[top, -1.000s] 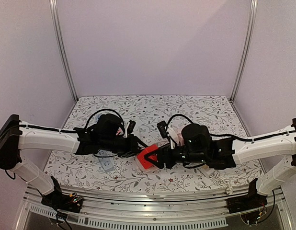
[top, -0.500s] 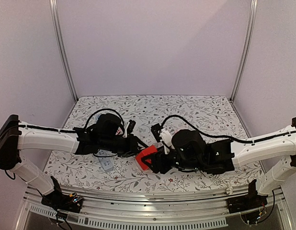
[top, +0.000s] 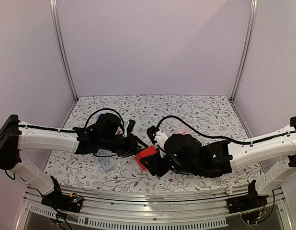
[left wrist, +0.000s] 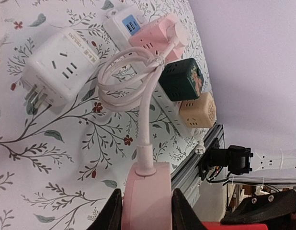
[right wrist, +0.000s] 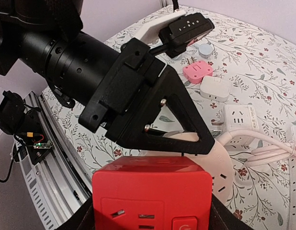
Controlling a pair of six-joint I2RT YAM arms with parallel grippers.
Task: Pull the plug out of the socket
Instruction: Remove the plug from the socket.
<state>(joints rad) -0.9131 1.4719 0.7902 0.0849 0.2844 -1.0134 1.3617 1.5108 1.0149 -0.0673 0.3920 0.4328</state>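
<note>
**Top view:** Your left arm reaches in from the left and your right arm from the right, and they meet low over the front middle of the floral tabletop point(top: 200, 110). The left end effector point(top: 133, 145) and the right end effector point(top: 155, 160) sit tip to tip. The red plug block point(top: 146, 155) is held in the right one, just beside the left one's tip. The socket itself is hidden between the arms here.

**Left wrist view:** Your left end effector point(left wrist: 147, 211) is closed on the pink socket point(left wrist: 147, 187), with a dark finger point(left wrist: 113, 213) pressed against each side of its round body. A white cable point(left wrist: 144, 120) runs from the socket's top and loops over a white power strip point(left wrist: 173, 117) lying on the tabletop. That strip carries a green cube point(left wrist: 181, 79) and a beige cube point(left wrist: 198, 111). A white cube adapter point(left wrist: 57, 67) lies apart to the left. A sliver of the red plug block point(left wrist: 216, 226) shows at the bottom edge.

**Right wrist view:** Your right end effector point(right wrist: 150, 215) is clamped on the red plug block point(right wrist: 150, 191), with a dark finger on each flank. Its slotted face and button are turned toward this camera. Right behind its top edge is the pale disc of the pink socket point(right wrist: 217, 165), under the triangular finger of the left end effector point(right wrist: 196, 143). You cannot tell from here whether the block's prongs are seated in the socket.
</note>
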